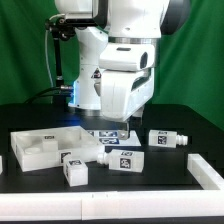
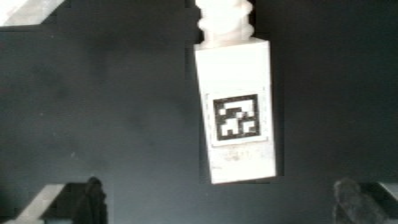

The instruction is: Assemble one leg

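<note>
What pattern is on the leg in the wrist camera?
The leg carries a black-and-white square tag on its white body; clearest in wrist view.

Leg (image 2: 237,110): white plastic, smooth, matt; ridged peg end in the same plastic; printed black-and-white tag flat on its face. Tabletop (image 1: 150,178): black, matt, no glare. Arm shell (image 1: 125,90): white plastic, smooth, slight gloss. Hand (image 2: 214,205) fingers (image 2: 63,203): dark, matt. Panel (image 1: 40,148): white, smooth, matt.

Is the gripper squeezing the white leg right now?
No, the gripper is open, and its fingers stand clear on either side of the leg, which lies on the dark table.
</note>
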### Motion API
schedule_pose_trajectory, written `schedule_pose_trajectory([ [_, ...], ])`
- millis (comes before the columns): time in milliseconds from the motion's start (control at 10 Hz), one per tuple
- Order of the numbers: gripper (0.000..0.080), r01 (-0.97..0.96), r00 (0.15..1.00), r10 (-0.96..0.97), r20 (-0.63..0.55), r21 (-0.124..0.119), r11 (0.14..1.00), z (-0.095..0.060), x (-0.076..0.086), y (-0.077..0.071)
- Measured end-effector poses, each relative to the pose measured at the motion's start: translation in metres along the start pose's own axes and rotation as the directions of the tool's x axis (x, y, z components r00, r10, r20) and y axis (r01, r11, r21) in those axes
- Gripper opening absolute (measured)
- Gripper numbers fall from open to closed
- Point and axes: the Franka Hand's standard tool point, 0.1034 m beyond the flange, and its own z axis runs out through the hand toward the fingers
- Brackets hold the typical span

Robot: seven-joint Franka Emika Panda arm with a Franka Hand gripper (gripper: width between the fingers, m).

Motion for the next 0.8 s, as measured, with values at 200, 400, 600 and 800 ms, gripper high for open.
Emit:
schedule_pose_trajectory([
  [200,0.0649,-0.002,1.000,0.002,-0.004,0.006,1.000,0.021,-0.006,-0.011],
  [400,0.0649,-0.004,1.000,0.004,-0.011,0.016,1.000,0.045,-0.004,-0.014],
  [600,0.0649,-0.001,1.000,0.002,-0.020,0.018,1.000,0.061,0.000,-0.017],
  [800,0.0649,-0.017,1.000,0.018,-0.023,0.018,1.000,0.067,-0.005,-0.007],
])
